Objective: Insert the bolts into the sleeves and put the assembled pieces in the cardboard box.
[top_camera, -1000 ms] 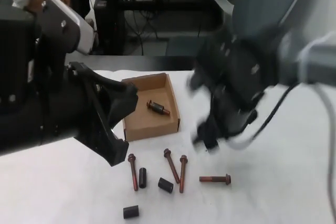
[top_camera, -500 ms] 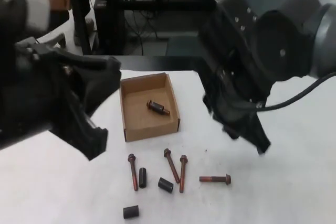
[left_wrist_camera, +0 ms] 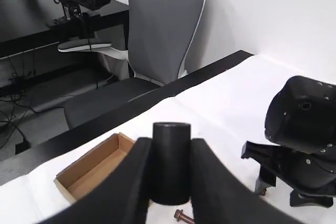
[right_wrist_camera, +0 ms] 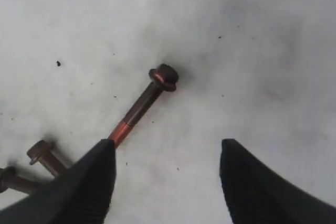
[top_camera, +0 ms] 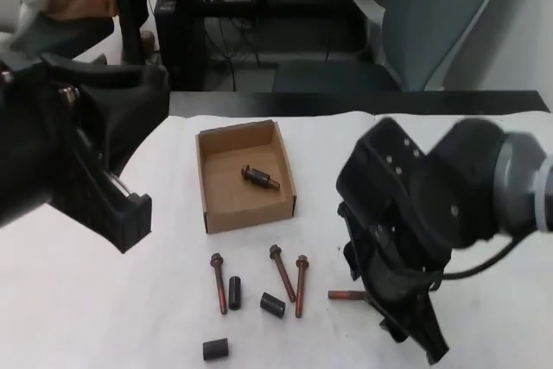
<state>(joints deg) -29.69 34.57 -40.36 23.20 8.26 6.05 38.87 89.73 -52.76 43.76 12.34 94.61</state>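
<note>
Left gripper (left_wrist_camera: pixel 170 148) pinches a smooth black cylindrical sleeve (left_wrist_camera: pixel 170 177), upright between its fingers. Right gripper (right_wrist_camera: pixel 165 174), fingers spread, hangs above a coppery bolt (right_wrist_camera: pixel 140 106) with a dark flanged head on the white cloth (right_wrist_camera: pixel 252 51). In the high view, the brown cardboard box (top_camera: pixel 246 216) at centre holds one assembled piece (top_camera: pixel 259 177). Loose bolts (top_camera: pixel 219 283) and short sleeves (top_camera: pixel 273 304) lie lower centre.
</note>
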